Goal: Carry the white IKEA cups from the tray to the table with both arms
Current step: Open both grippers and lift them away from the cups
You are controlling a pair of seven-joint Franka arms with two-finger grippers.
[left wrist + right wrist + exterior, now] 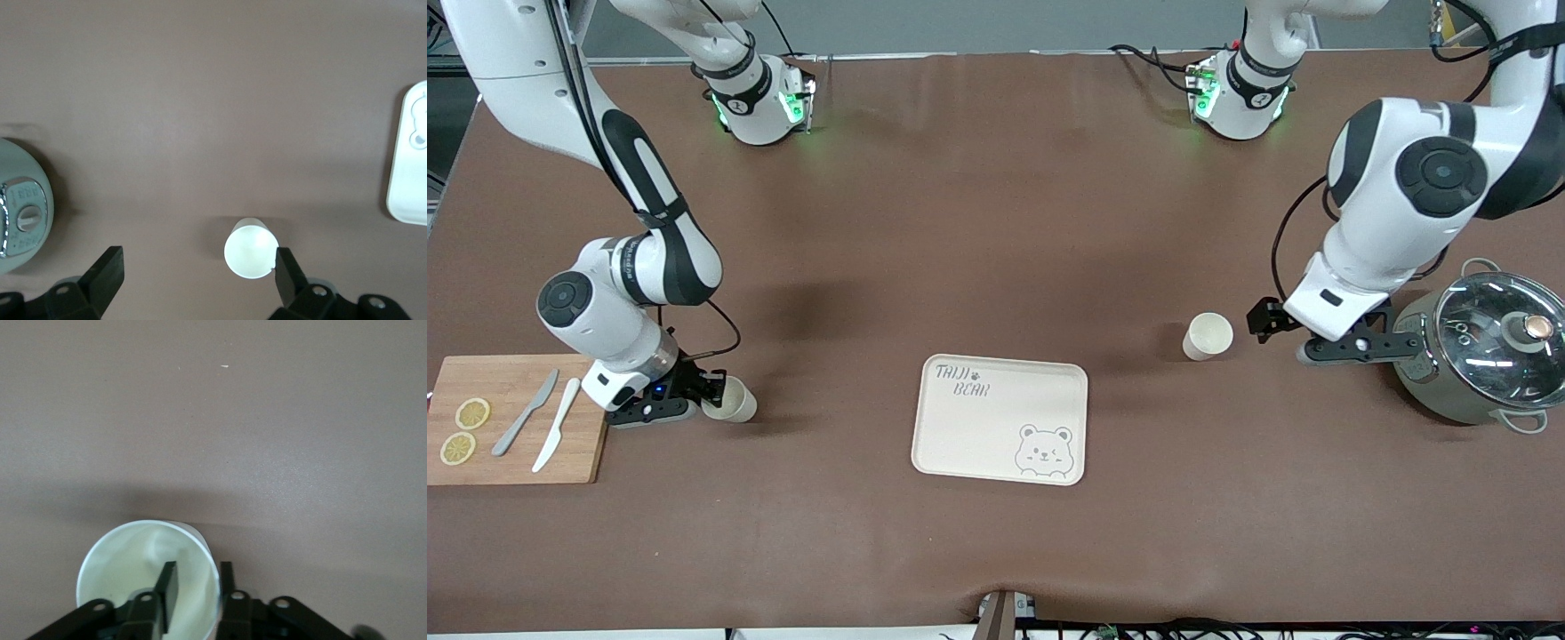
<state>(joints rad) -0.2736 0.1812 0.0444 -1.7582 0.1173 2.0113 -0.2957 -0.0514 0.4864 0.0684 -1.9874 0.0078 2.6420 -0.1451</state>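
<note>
Evidently, both cups are off the tray, which lies bare on the table near the front camera. In the front view, one cup is seen standing upright on the cloth toward the left arm's end, just beside a lidded pot. The left gripper is held low between that cup and the pot, its fingers spread and clear of the cup. The second cup is seen toward the right arm's end, beside a wooden cutting board with two knives and lemon slices. The right gripper is set against this cup, the forearm bent steeply down from the elbow.

From the left wrist view, the left gripper is shown wide apart, with the cup standing free beside one finger; a straight lift is judged safest, so that the rim is not clipped.

From the right wrist view, the right gripper is seen straddling the wall of the cup, one finger inside the rim and one outside. The gap is narrow, and whether the wall is gripped or just freed cannot be told. Release is judged to be the step in hand: the fingers should be parted fully before any lift, lest the cup be dragged or tipped.
</note>
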